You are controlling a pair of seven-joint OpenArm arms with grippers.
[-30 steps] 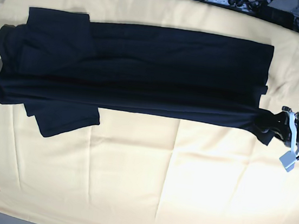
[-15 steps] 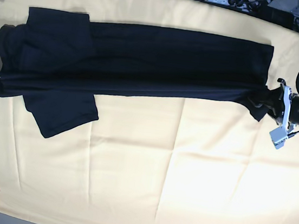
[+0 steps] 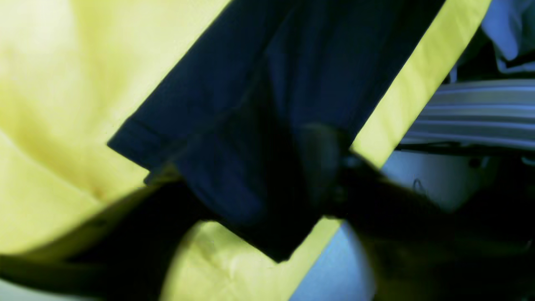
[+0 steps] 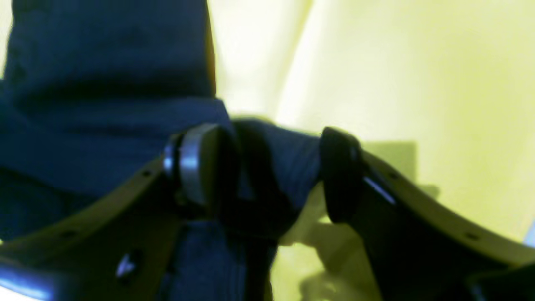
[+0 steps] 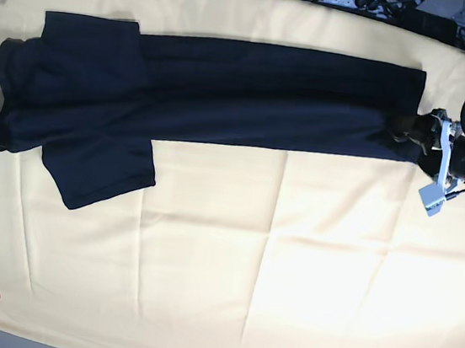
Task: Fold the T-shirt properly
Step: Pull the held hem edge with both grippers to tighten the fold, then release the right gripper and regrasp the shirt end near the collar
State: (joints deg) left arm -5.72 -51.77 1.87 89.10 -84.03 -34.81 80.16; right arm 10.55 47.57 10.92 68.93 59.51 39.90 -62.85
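The T-shirt (image 5: 217,96) is being seen spread as a long, narrow black band across the far half of the surface, on the yellow cloth (image 5: 272,264) that is covering it. Its long axis is running side to side in the base view, from one claw to the other, with one sleeve (image 5: 101,171) jutting toward the near edge at that view's left end.

The left claw (image 5: 427,143) is being held at the band's right end in the base view, just beside the hem corner. In its wrist view the jaws are blurred and dark, so it cannot be told whether they are parted or closed; a corner of black fabric (image 3: 234,184) is lying right against them.

The right claw (image 4: 276,171) is being held at the opposite end, at the base view's left edge. Its jaws are standing wide, with a bunched fold of fabric (image 4: 284,159) lying loosely between the pads rather than being pinched.

Each arm is thus nearest its own end, and neither is near the middle. The next fold is judged to depend on this: the band is lying lengthwise between the two claws, so whichever end is taken up would have to be carried along that axis toward the other.
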